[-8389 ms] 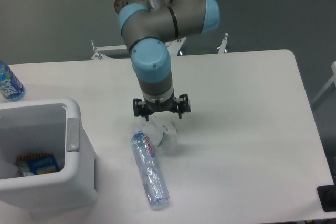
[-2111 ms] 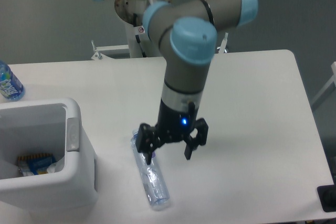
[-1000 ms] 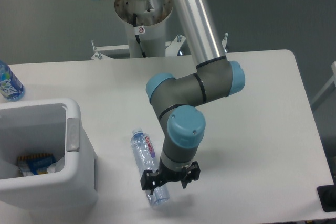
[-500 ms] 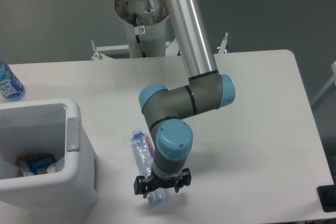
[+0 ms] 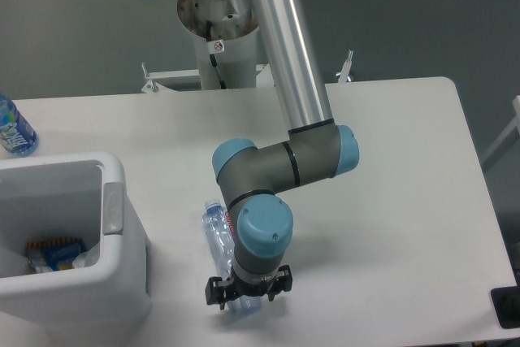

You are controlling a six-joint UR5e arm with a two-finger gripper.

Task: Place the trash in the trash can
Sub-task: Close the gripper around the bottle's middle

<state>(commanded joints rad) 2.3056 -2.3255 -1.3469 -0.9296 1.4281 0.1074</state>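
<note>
White table point(image 5: 390, 168) against grey floor. At left, trash can point(image 5: 114, 201), something whitish partly visible inside. Clear bottle point(image 5: 215, 229) lying on the tabletop, not yet binned. Above its lower end, gripper point(image 5: 246, 292), fingers straddling it; unclear whether clenched.

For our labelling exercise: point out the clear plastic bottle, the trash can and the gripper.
clear plastic bottle point(image 5: 214, 229), fixed camera, upper body near the cap
trash can point(image 5: 114, 201), fixed camera, grey tab on its right rim
gripper point(image 5: 247, 291), fixed camera, between its fingertips

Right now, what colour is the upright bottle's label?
Blue, on the upright bottle at the fixed camera's left edge.
</note>
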